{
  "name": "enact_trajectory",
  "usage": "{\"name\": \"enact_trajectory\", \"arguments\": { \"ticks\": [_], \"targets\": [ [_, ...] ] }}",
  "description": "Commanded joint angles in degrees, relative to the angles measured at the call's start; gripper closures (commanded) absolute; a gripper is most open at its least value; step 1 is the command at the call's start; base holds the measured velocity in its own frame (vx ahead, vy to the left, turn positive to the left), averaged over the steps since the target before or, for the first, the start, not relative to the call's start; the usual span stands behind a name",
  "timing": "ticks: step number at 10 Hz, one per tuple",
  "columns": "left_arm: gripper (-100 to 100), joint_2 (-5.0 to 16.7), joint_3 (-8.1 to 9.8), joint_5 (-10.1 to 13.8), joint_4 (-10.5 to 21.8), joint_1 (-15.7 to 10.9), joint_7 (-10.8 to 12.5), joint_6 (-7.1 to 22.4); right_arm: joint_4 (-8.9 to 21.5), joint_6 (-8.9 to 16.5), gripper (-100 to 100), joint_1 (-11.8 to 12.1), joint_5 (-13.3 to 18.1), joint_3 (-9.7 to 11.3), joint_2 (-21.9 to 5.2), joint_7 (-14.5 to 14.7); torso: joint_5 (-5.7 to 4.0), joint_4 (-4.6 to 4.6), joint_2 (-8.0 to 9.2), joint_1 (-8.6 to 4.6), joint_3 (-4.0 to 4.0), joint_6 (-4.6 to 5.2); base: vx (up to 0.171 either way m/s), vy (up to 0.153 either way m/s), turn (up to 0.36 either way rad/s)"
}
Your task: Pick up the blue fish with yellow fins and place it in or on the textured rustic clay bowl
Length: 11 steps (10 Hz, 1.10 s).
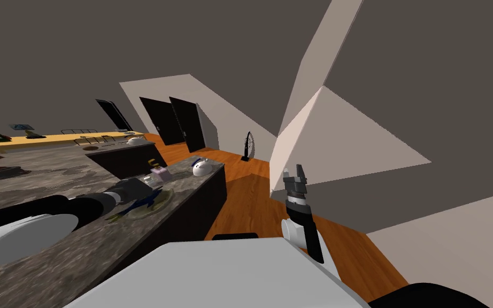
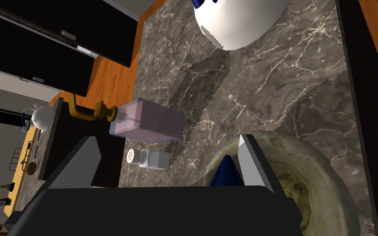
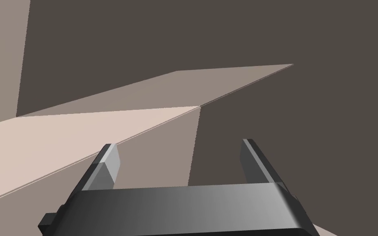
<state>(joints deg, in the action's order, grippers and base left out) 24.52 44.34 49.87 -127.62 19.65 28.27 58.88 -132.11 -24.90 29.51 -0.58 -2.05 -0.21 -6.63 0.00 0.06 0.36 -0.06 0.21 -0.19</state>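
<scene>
In the head view, the left gripper (image 1: 143, 193) reaches from the lower left of the frame across the dark marbled counter (image 1: 53, 246). The blue fish (image 1: 145, 202) sits just under its tip, left of centre. It lies across a shallow, greenish bowl (image 1: 166, 199), and its yellow fins (image 1: 116, 217) trail over the rim on the side nearer me. The right gripper (image 1: 295, 172) stands raised over the wooden floor, right of centre, well apart from the counter.

In the left wrist view, the two fingers are spread wide and press on nothing. A pointed blue end of the fish (image 2: 225, 174) pokes up between them, close against the finger that stands over the bowl (image 2: 327, 172). The bowl's wall is rough and mottled. Beyond the fingers, a pinkish bottle (image 2: 147, 123) with a gold pump and a small shaker (image 2: 151, 159) lie on the counter, with a white round pot (image 2: 241, 24) further off.

In the right wrist view, that hand's fingers are also spread, with nothing between them.

The fish looks small, stiff and light, and probably smooth enough to slip. The thick middle of its body is likely the best place to grip. The fins and pointed end look too thin to hold well, and pinching them could make the fish twist.
</scene>
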Motion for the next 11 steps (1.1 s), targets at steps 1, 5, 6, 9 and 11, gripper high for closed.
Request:
{"name": "enact_trajectory", "arguments": {
  "ticks": [1, 5, 6, 9, 11],
  "targets": [
    [-100, 2.4, 2.45, 0.3, 0.8, -0.7, 2.1, 1.8, 0.0, 0.0, 0, 0.0, 0.0, 0.0, 0.0, 0.0, 0.0, 0.0, 0.0, 0.0, 0.0, 0.0, -0.085, -0.033, -0.205],
    [-100, 6.5, 6.09, 0.7, 2.5, -2.2, 5.3, 4.5, 0.0, 0.0, 0, 0.0, 0.0, 0.0, 0.0, 0.0, 0.0, 0.0, 0.0, -0.02, 0.0, -0.01, -0.06, -0.037, -0.142],
    [-100, 5.8, 5.32, 0.4, 2.4, -2.1, 4.7, 3.9, 0.0, 0.0, 0, 0.0, 0.0, 0.0, 0.0, 0.0, 0.0, -0.01, -0.03, 0.0, -0.02, -0.01, -0.019, -0.011, -0.025],
    [0, 5.9, 5.41, 0.4, 2.4, -2.1, 4.9, 4.1, 0.0, 0.0, 0, 0.0, 0.0, 0.0, 0.0, 0.0, 0.04, -0.04, -0.19, 0.12, -0.11, -0.03, 0.0, 0.0, 0.0],
    [0, 5.9, 5.41, 0.4, 2.4, -2.1, 4.9, 4.1, 0.0, 0.0, 0, 0.0, 0.0, 0.0, 0.0, 0.0, 0.04, -0.05, -0.21, 0.12, -0.12, -0.03, 0.0, 0.0, 0.0]
  ]
}}
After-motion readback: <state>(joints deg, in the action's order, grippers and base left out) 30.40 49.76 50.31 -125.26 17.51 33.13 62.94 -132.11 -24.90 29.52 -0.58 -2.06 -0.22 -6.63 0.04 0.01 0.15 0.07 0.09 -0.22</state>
